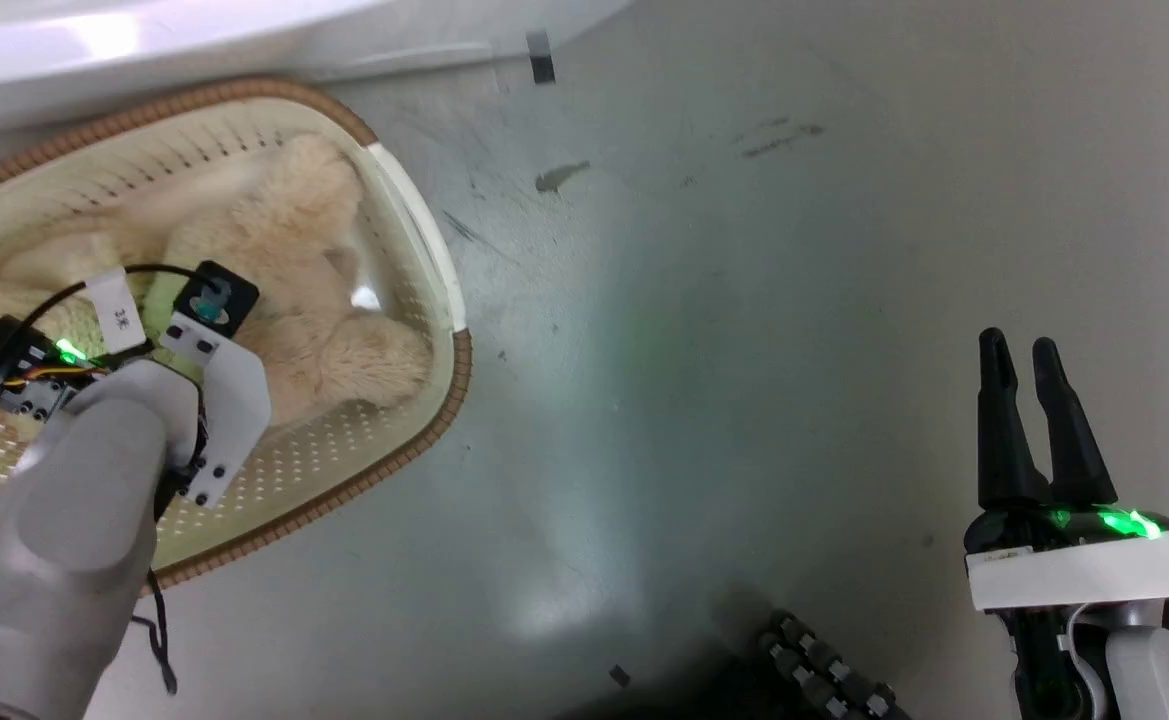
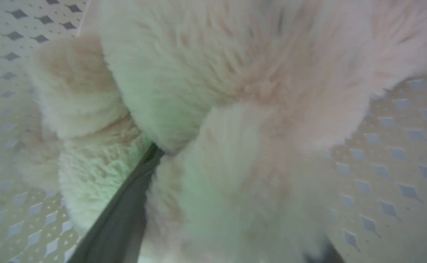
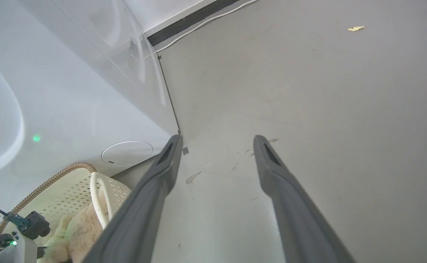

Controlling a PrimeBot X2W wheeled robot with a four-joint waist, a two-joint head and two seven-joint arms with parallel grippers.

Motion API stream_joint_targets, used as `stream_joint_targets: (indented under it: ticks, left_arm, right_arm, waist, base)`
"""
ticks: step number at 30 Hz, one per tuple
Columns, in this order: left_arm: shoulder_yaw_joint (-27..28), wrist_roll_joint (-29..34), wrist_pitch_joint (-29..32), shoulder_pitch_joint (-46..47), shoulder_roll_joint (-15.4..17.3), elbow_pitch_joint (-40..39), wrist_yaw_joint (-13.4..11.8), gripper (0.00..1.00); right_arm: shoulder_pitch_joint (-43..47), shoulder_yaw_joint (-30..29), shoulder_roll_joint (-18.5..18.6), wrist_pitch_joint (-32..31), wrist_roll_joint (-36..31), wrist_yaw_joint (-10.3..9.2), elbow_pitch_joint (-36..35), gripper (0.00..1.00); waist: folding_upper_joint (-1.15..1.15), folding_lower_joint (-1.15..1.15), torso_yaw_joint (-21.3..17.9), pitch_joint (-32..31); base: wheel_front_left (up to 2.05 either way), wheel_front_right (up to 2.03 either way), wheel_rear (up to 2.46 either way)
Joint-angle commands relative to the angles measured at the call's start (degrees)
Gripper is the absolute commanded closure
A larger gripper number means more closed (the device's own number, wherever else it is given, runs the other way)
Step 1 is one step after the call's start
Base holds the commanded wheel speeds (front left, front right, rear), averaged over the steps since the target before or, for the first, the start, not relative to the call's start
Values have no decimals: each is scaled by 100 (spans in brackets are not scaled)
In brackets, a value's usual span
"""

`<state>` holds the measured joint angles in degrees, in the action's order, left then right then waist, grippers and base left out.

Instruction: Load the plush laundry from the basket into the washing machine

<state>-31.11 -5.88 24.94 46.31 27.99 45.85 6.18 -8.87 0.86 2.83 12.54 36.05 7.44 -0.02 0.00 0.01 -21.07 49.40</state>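
Head view, forearm (image 1: 74, 500) over bear (image 1: 314, 250), basket (image 1: 434, 420) beside washer (image 1: 94, 50)

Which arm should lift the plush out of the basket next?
Left. The left gripper is down in the basket, its jaws sunk in the plush laundry, fur bulging around one dark finger. The right gripper hangs open over the floor, well clear of the basket.

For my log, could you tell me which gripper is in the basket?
The left gripper: its jaws are pushed into the teddy bear in the basket, while the right gripper hangs over floor.
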Motion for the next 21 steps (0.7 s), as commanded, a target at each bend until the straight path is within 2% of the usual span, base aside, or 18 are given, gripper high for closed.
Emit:
stream_joint_targets:
  ticks: [1,7,8,9,15,21]
  left_arm:
    - [-95,-79,75,174,70,182,-22,0]
    - [-253,-229,89,351,214,466,-8,0]
    - [-276,-260,88,374,230,518,-11,34]
    - [-293,-296,88,398,236,565,-13,100]
    - [-361,-510,-48,543,347,841,-121,100]
    - [-221,-695,-420,308,321,878,-356,100]
  right_arm:
    - [-119,-4,4,79,139,4,20,0]
    - [-177,18,4,150,335,4,53,0]
    - [-191,17,4,163,369,4,60,0]
    - [-206,14,4,174,399,4,68,0]
    - [-332,79,5,246,567,5,136,0]
    - [-428,182,5,246,496,5,221,0]
  waist:
    - [0,-1,-82,170]
    - [0,-1,-218,418]
    - [0,-1,-245,456]
    - [0,-1,-270,491]
    - [0,-1,-488,603]
    - [0,-1,-631,217]
  base:
    - [0,0,0]
    - [0,0,0]
    - [0,0,0]
    - [0,0,0]
    - [0,0,0]
    - [0,0,0]
